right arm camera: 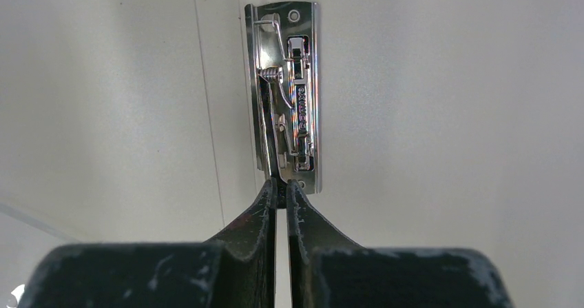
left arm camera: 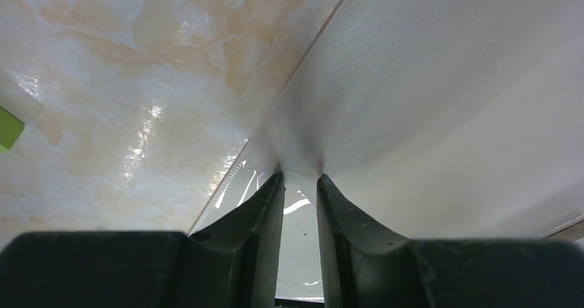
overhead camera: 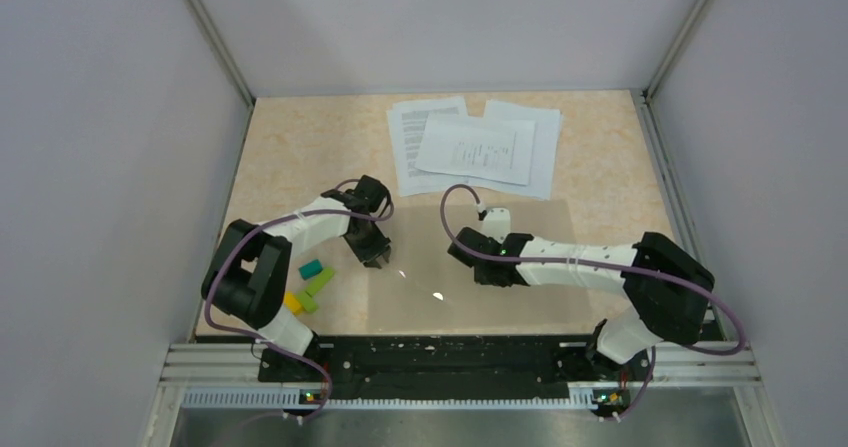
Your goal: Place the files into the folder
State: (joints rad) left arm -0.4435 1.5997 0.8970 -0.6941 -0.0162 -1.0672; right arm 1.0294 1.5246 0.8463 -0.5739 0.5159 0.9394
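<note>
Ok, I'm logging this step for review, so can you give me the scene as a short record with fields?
files: white printed sheets, loose at the far side of the table, outside the folder
folder: lies flat near the arms, metal clip showing
left hand: part open, on the folder near its left edge
right hand: shut on the metal clip's lever
other: coloured blocks left of the folder

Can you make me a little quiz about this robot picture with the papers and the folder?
1. True or false: the files are already inside the folder.
2. What do the right gripper's fingertips meet? A) a cup B) the metal clip C) a pen
3. Fill in: the coloured blocks lie beside the ____ arm.
Key: 1 false; 2 B; 3 left.
</note>
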